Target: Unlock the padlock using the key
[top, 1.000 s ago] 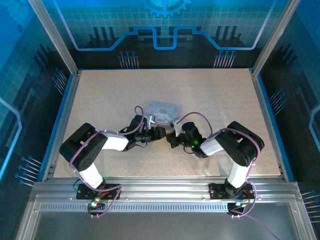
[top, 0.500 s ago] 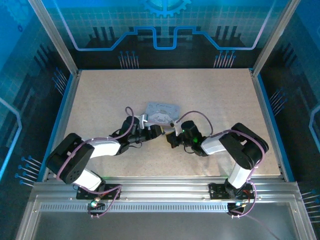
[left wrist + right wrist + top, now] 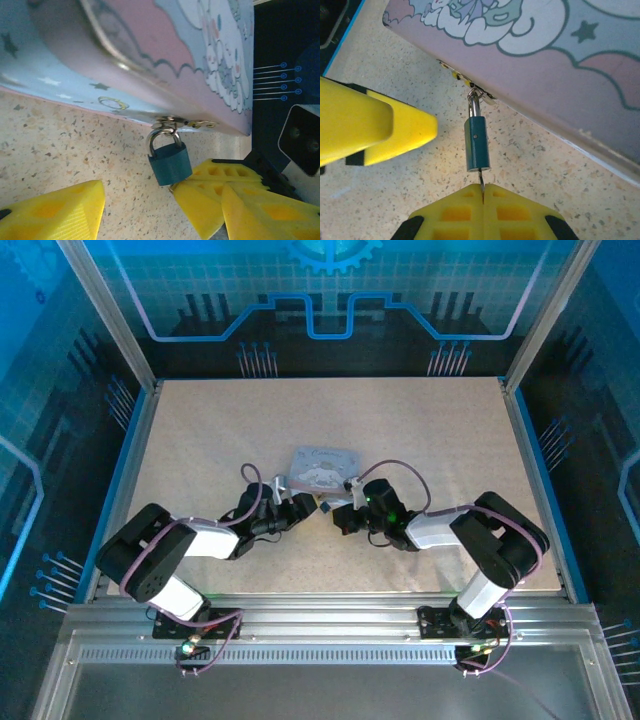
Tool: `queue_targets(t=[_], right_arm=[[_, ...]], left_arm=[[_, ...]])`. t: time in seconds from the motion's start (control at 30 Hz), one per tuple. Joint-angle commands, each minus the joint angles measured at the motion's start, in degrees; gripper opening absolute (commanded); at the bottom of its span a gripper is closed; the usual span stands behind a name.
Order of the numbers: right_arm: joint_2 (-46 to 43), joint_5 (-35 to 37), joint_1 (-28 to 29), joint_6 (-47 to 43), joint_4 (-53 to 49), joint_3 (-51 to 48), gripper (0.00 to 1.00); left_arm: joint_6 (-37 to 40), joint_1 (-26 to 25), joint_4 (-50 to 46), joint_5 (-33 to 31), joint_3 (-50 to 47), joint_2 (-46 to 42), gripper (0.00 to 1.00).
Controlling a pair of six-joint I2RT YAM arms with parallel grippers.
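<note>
Tin: lies flat near the middle of the counter, lid shut, cartoon clouds and stars on top; hides whatever is inside. Carries a small metal hasp on its near long side.

Padlock: hangs by its thin shackle from that hasp, both shackle legs down in the dark body. Sits just off the tin's wall over bare speckled counter, between the two arms. Points its long axis straight away from the tin's side, with the shackle end at the tin and the bottom face toward the right pincer.

Key: shows as a thin dark blade in line with the padlock's long axis, tip meeting the bottom face of the body. Cannot tell how far in, if at all.

Right pincer: pressed together on the key, yellow tips just short of the padlock's bottom.

Left pincer: spread wide, pinches nothing. Comes in low from the opposite side, with one of its yellow fingers off to the padlock's side and apart from it. Crowds close to the right pincer's tips below the padlock in the left wrist view.
</note>
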Motion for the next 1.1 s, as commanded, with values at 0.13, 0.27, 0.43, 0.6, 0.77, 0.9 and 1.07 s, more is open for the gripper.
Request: queue_targets(t=[0.13,0.27,0.43,0.6,0.77,0.9,1.07], right_arm=[[-1.4,-2.5,1.3,8.0,-0.2,1.3,0.0],[-1.7,-2.8,1.5,9.9,-1.8,2.1,0.01],[-2.1,-3.0,1.6,11.6,-3.4,2.8,0.01],[-2.1,-2.9,1.7,12.5,-4.0,3.3,0.01],[-1.8,-3.1,1.9,13.3,-4.2,3.5,0.01],[-1.8,-3.3,2.0,14.4,-4.3,3.9,0.01],[-1.8,-3.3,2.1,15.8,-4.2,4.1,0.01]], left_arm=[[-4.9,0.1,8.5,0.4,-1.6,3.7,0.6],[-7.3,-0.4,12.4,1.0,-1.6,6.4,0.58],[-10.4,-1.2,17.8,1.6,-1.2,10.7,0.55],[-12.7,-2.3,21.8,1.7,-0.4,14.5,0.5],[-13.0,-2.8,20.9,1.2,0.2,14.7,0.47],[-13.9,-3.1,20.8,1.7,1.0,14.5,0.44],[-14.1,-3.8,20.1,1.5,1.7,14.6,0.39]])
